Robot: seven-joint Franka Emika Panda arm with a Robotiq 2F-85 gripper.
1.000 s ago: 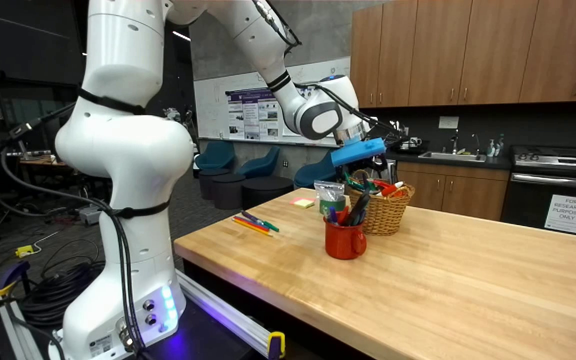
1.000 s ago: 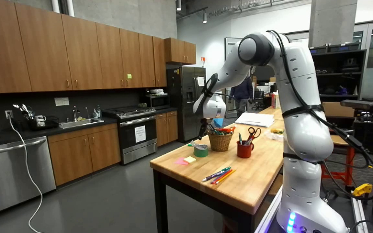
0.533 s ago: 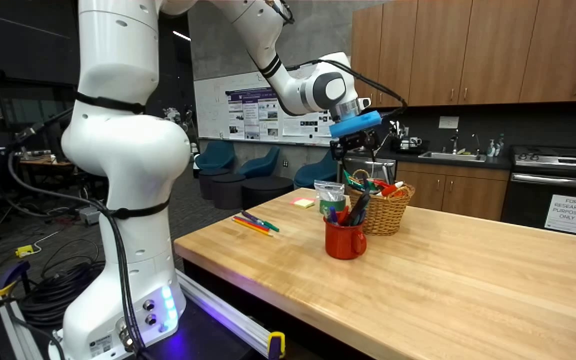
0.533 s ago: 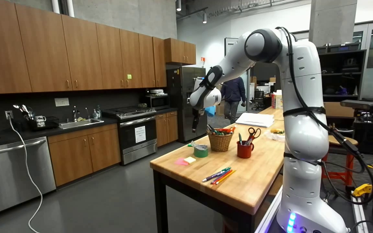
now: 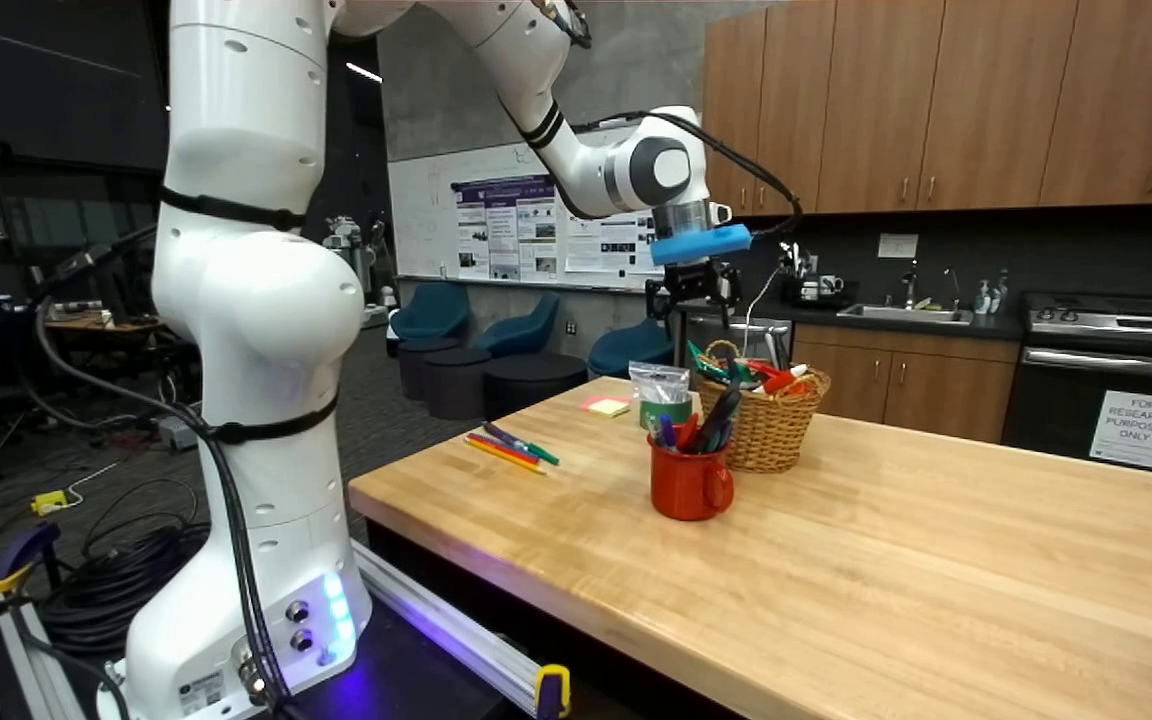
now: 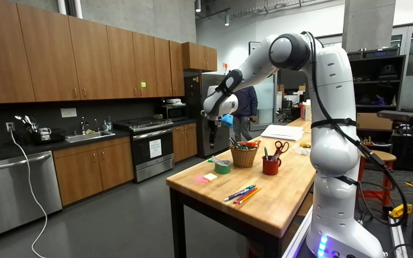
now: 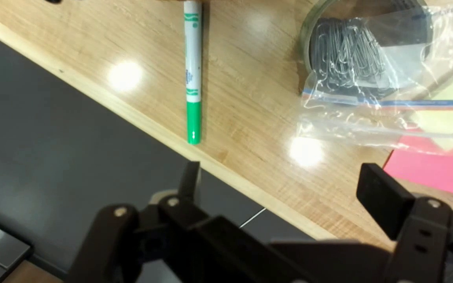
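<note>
In the wrist view, the claw is spread apart; a marker (green-capped) is seen at eleven o'clock.

My wrist view bright; two round glare spots on worktop, one upper left, one right of centre. Plastic bag glints at upper right. Marker casts thin shadow along its right side. Jaws at bottom dark, look slightly soft to me. In exterior view, I get dim left side; base lights spill blue at lower left. In exterior view, cabinets lean outward at upper left, wide-lens stretch.
</note>
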